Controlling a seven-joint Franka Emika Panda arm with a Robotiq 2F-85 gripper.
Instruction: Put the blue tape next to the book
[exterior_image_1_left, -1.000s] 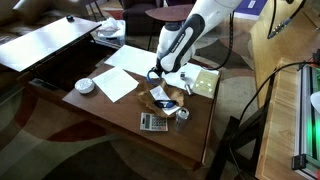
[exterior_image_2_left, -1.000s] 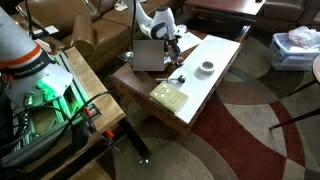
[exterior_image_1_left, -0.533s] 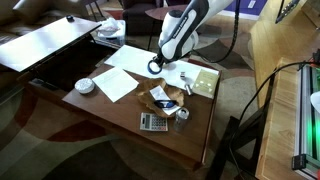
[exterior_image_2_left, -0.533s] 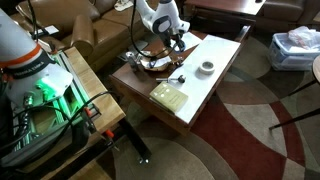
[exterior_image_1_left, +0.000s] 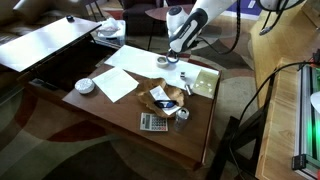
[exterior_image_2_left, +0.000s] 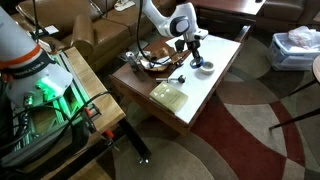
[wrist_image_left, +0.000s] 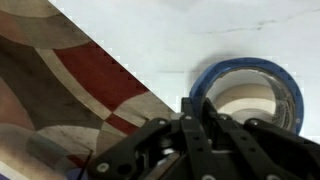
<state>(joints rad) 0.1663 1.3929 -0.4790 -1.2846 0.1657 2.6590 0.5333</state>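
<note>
My gripper (wrist_image_left: 195, 108) is shut on the rim of the blue tape (wrist_image_left: 246, 65), a blue ring that hangs in front of the fingers above white paper and patterned carpet. In both exterior views the gripper (exterior_image_1_left: 177, 53) (exterior_image_2_left: 195, 58) is held a little above the far part of the low wooden table; the tape can be seen at the fingers there. The book (exterior_image_1_left: 205, 80) (exterior_image_2_left: 168, 96), thin with a pale yellow-green glossy cover, lies flat on the table a short way from the gripper.
White paper sheets (exterior_image_1_left: 116, 83) lie on the table (exterior_image_1_left: 105, 112). A white round cup-like object (exterior_image_1_left: 85, 86) (exterior_image_2_left: 205, 67), a small grey calculator (exterior_image_1_left: 153, 122) and brown clutter (exterior_image_1_left: 160, 97) also lie there. A couch and patterned carpet surround the table.
The arm has risen and swung from above the paper toward the far table edge, closer to the book, carrying the blue tape. The other objects have not moved.
</note>
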